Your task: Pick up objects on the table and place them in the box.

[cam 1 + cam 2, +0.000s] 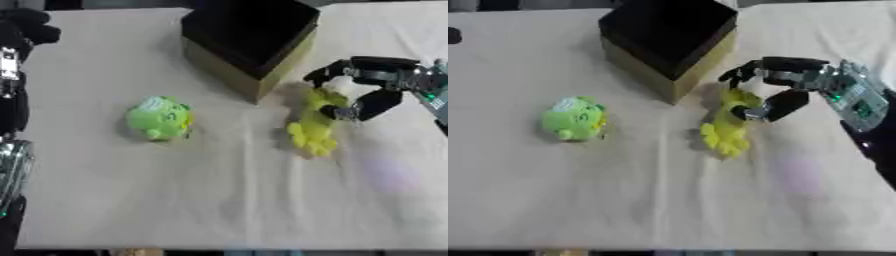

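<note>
Yellow plush toy [313,125] sits right of centre on the white tablecloth [219,200], just beside the box's lower right corner. Right hand [785,90] reaches in from the right edge, fingers and thumb curled round the toy's upper end. Looks like a grasp in progress; can't tell if the toy has left the cloth. Green plush toy [159,118] is left of centre, untouched, well apart from the box [249,40] at upper centre. Box interior is dark; nothing visible inside. Judgement: both items left to place. Left arm [13,100] shows along the left edge; its hand is idle, empty and raised over the table.
</note>
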You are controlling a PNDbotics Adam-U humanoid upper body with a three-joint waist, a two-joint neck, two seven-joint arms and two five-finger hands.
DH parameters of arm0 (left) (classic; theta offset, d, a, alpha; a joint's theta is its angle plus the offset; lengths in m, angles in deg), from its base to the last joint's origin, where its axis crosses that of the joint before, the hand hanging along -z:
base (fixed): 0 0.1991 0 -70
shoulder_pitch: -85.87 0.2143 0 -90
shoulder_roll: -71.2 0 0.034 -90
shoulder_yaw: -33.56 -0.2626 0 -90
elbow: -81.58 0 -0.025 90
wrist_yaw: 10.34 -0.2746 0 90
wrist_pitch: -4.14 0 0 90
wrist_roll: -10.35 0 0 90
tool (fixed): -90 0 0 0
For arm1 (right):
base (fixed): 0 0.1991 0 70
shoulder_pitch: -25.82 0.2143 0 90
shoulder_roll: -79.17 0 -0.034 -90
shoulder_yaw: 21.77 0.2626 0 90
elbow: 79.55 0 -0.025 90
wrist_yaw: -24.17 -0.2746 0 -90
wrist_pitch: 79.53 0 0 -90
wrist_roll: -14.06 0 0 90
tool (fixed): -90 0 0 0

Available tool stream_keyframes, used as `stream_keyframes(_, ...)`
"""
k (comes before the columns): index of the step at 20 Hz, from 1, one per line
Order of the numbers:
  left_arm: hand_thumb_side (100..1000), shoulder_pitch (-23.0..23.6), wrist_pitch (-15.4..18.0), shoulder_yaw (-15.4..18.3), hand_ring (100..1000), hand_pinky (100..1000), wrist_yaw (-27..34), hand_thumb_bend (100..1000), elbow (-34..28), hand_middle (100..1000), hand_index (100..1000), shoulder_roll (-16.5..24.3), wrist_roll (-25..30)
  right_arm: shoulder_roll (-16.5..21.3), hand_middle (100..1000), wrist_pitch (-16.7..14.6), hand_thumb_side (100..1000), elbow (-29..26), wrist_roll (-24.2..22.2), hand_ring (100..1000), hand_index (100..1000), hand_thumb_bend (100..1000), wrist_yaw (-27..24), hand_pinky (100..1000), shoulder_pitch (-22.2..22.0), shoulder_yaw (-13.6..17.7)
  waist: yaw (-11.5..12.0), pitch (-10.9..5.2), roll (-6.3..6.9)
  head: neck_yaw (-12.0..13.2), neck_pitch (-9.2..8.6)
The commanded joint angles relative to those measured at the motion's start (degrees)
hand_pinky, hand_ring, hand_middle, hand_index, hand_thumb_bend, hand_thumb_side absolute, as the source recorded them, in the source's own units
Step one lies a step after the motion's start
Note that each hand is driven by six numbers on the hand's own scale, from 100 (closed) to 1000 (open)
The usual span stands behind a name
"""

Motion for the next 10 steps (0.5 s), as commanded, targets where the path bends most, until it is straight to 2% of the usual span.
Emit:
stream_keyframes(1, 776, -0.9, 0.1, 0.1, 650, 699, 0.2, 100, -1.1, 648, 680, 1.0, 0.4, 0.4, 729, -18.4, 618, 0.0, -19.0, 886, 973, 235, -0.7, 869, 1.7, 0.3, 0.2, -0.95, 0.10, 0.2, -0.51)
stream_keyframes(4, 775, -0.8, 0.1, 0.2, 650, 699, 0.2, 100, -1.1, 649, 681, 1.1, 0.5, 0.6, 734, -18.4, 612, 0.0, -19.1, 885, 979, 229, -0.6, 869, 1.3, 0.5, 0.5, -1.08, 0.13, 0.3, -0.32)
stream_keyframes(6, 777, -0.8, 0.1, 0.2, 650, 699, 0.2, 100, -1.1, 649, 680, 1.1, 0.5, 0.8, 794, -18.4, 686, 0.3, -19.1, 919, 1000, 254, 0.8, 879, 1.1, 0.0, 0.5, -1.15, 0.13, 0.4, -0.17)
stream_keyframes(10, 776, -0.7, 0.1, 0.3, 651, 699, 0.2, 100, -1.1, 649, 681, 0.9, 0.5, 0.3, 803, -18.4, 715, 1.4, -19.1, 920, 1000, 287, 3.0, 882, 1.1, -1.1, 0.3, -1.19, 0.18, 0.1, -0.47)
